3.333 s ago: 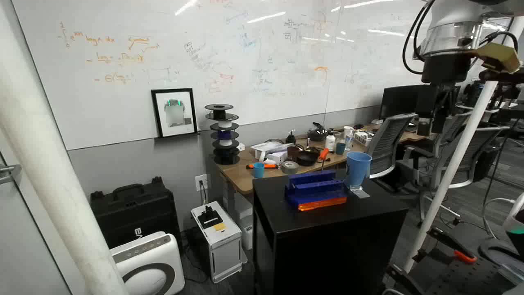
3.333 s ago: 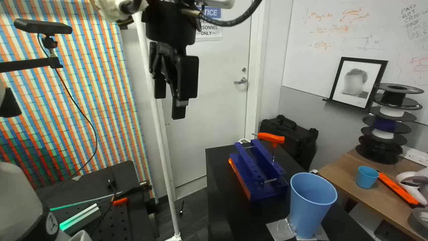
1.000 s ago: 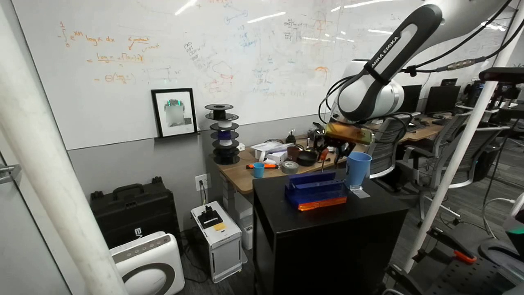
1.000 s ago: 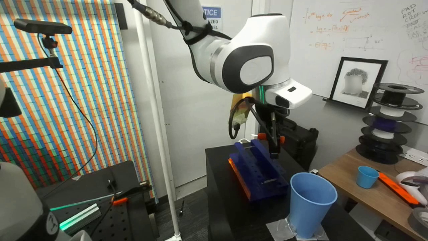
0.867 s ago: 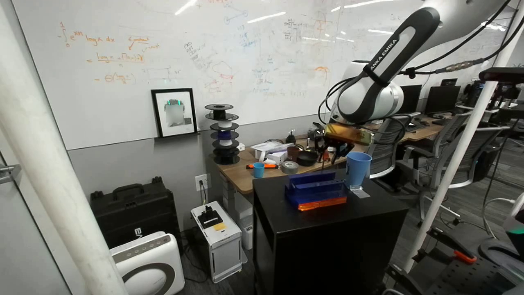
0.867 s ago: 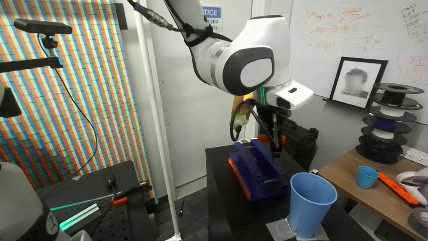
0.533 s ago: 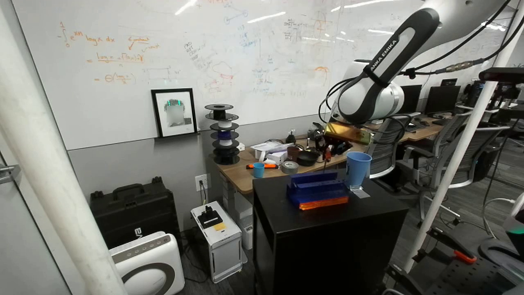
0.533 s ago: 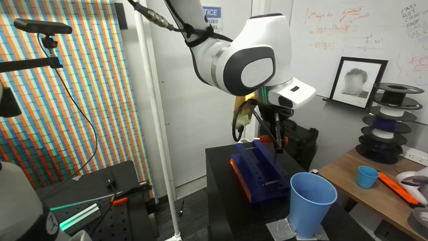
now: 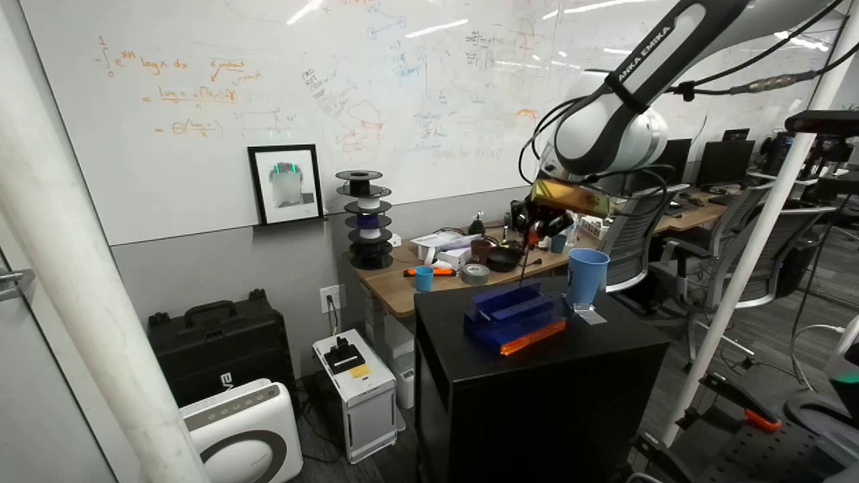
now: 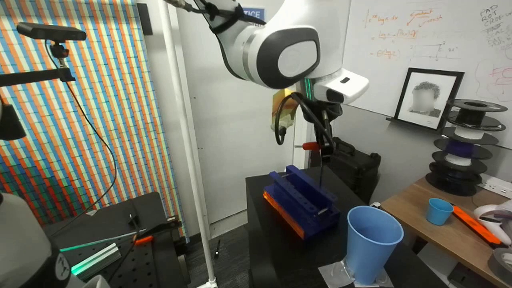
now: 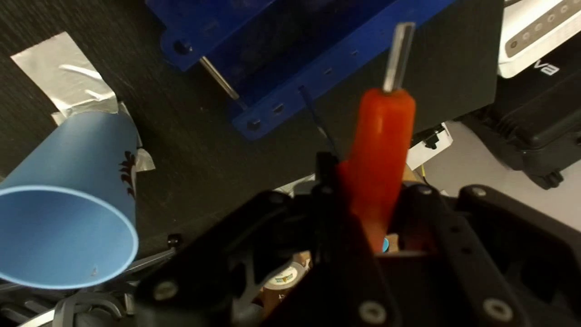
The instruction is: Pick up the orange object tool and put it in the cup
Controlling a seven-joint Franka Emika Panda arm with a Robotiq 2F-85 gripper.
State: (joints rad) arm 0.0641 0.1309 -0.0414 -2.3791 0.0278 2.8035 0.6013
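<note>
The orange object tool is a T-handled key with an orange grip, a short metal stub and a thin dark shaft. My gripper is shut on its handle. In an exterior view the handle sticks out beside the fingers, above a dark blue holder. The shaft's lower end reaches the holder's rail; whether it still sits in a hole, I cannot tell. The light-blue cup stands upright on the cabinet, its mouth facing up, apart from the gripper. It fills the lower left of the wrist view, where its wall shows.
Holder and cup share a black cabinet top; silver tape lies at the cup's base. Behind is a wooden desk with a small blue cup and a tape roll. A white pole rises beside the cabinet.
The arm came over the holder and the gripper closed on the orange handle. In the last half second it rose with the tool, baring more shaft, while the blue holder turned and shifted slightly.
</note>
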